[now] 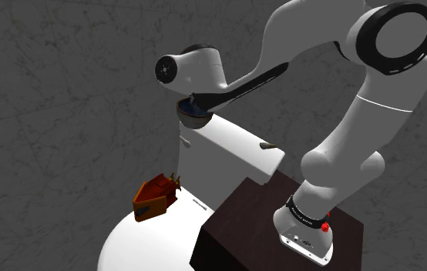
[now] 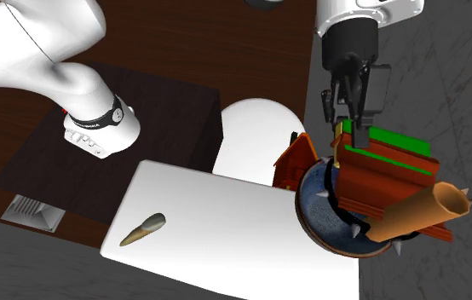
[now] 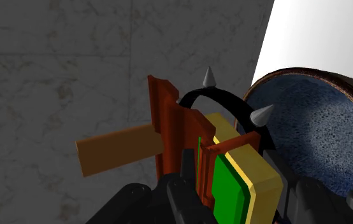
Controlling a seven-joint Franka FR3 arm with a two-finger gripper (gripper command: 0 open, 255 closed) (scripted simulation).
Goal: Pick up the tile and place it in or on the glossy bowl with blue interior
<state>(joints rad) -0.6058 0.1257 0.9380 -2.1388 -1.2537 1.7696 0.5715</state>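
Grey marbled floor (image 1: pixel 50 115) spreads around the white surface (image 2: pixel 226 222) and the dark brown stand (image 1: pixel 281 208) beside it. We see the pincer (image 2: pixel 352 128) closed on the upper edge of the tile (image 2: pixel 379 175), a red-brown piece carrying green and yellow slabs, an orange bar and a black arc with grey spikes. In the wrist view the tile sits clasped between the fingers, so we judge the grasp to be firm. The tile hangs beside the bowl (image 3: pixel 322 133), whose speckled blue interior and brown rim sit at the edge of the surface. In the second exterior view the tile's lower part overlaps the bowl, though it is beside the bowl, not in it. By our reckoning the pickup is done, but the carry is not. What is left is to move the tile over the bowl, lower it, open the pincer and draw clear. Off the white surface, lower down and well away from the bowl, stands an orange-brown object (image 1: pixel 156 199). A small pointed grey-tan thing (image 2: pixel 143 228) lies well apart on the surface, out of the way.
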